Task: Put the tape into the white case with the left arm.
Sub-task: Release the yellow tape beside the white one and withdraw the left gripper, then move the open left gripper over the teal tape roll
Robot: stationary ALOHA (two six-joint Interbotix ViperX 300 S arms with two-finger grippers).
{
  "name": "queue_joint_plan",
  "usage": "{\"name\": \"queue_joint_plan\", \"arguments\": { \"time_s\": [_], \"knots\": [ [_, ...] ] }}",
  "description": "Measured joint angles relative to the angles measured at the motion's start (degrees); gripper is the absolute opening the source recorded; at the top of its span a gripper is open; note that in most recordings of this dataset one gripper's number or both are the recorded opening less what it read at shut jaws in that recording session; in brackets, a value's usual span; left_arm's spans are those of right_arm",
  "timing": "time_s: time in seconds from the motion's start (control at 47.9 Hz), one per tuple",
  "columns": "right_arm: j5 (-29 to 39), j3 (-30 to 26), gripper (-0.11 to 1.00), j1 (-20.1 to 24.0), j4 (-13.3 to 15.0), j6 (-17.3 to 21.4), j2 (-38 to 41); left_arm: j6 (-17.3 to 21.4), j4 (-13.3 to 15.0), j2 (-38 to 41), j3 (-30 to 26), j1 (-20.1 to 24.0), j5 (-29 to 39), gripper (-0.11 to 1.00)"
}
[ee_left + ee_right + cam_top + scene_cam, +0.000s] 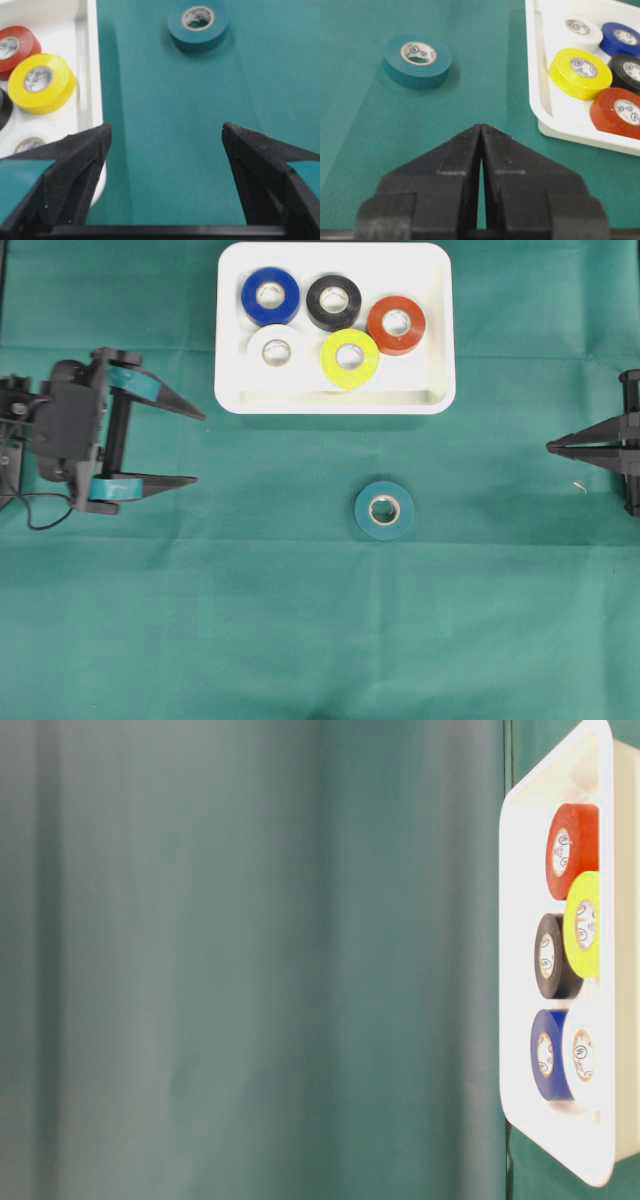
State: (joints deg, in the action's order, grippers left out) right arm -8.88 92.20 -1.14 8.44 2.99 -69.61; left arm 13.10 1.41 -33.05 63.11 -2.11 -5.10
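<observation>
A teal tape roll [384, 510] lies flat on the green cloth, below the white case [434, 300]; it also shows far ahead in the left wrist view as the tape [197, 24] and in the right wrist view as the tape [417, 59]. My left gripper [198, 448] stands wide open at the left, well short of the tape, with nothing between its fingers [85, 150]. At the right edge my right gripper [550, 447] is shut and empty, its tips [481, 128] meeting. The case [91, 60] [535, 65] holds several rolls.
Inside the case lie a blue roll [270, 295], a black roll [334, 302], a red roll [396, 324], a white roll [276, 350] and a yellow roll [349, 358]. The table-level view shows the case [515, 970] at its right edge. Green cloth [300, 640] covers the table.
</observation>
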Motion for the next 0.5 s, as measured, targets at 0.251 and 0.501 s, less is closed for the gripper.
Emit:
{"name": "queue_joint_plan", "arguments": {
  "time_s": [0.251, 0.501],
  "knots": [
    [0.0, 0.0, -0.09, 0.0, -0.09, 0.0, 0.0, 0.0, 0.0, -6.68, 4.83, -0.09, -0.53, 0.9],
    [-0.09, 0.0, -0.09, 0.0, 0.0, 0.0, 0.0, -0.09, 0.0, -9.23, 6.68, -0.18, -1.67, 0.9]
  ]
}}
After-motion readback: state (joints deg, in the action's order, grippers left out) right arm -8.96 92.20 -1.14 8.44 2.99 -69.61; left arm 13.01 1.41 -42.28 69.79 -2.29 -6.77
